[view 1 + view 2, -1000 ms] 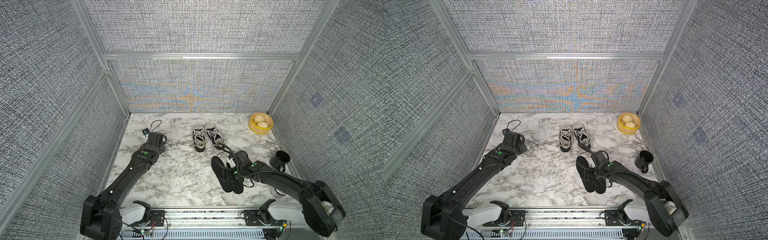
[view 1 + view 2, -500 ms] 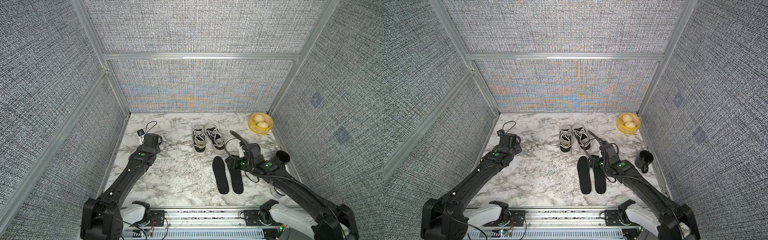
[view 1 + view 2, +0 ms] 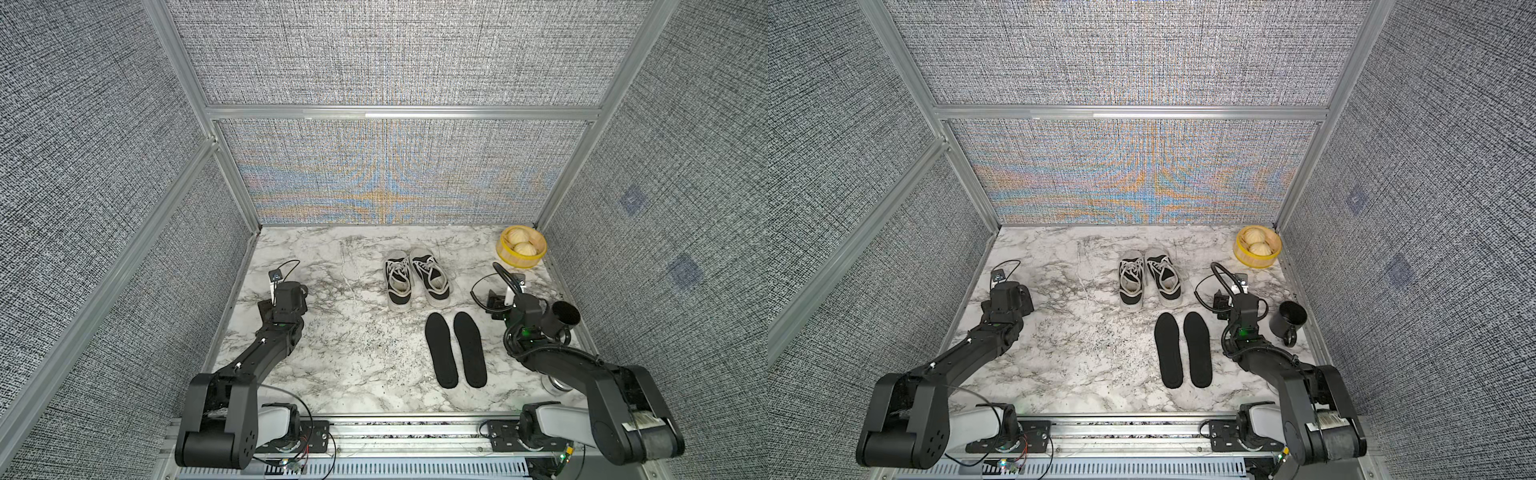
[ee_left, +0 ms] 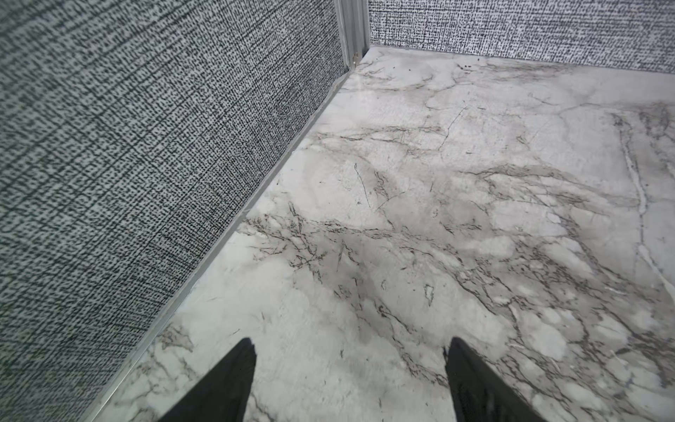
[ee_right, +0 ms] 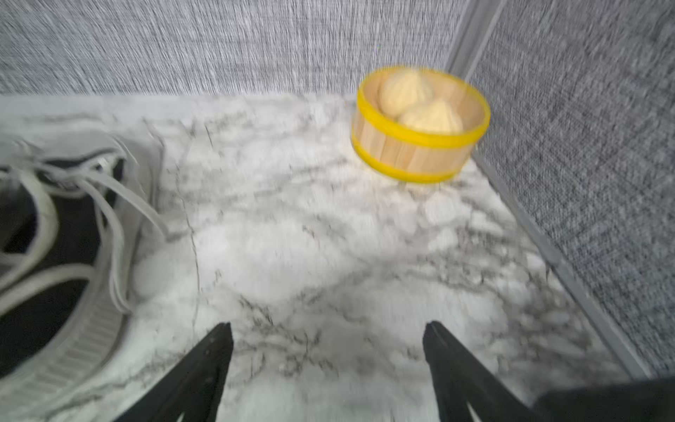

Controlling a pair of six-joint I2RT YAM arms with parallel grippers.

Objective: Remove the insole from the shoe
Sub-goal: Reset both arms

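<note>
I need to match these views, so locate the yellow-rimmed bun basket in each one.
In a top view: bun basket in the table's far right corner.
In a top view: bun basket in the same corner.
Left wrist: not in it.
Right wrist: bun basket, blurred, beyond the open jaws.
Shared landmark: the aluminium corner post just behind it.
</note>
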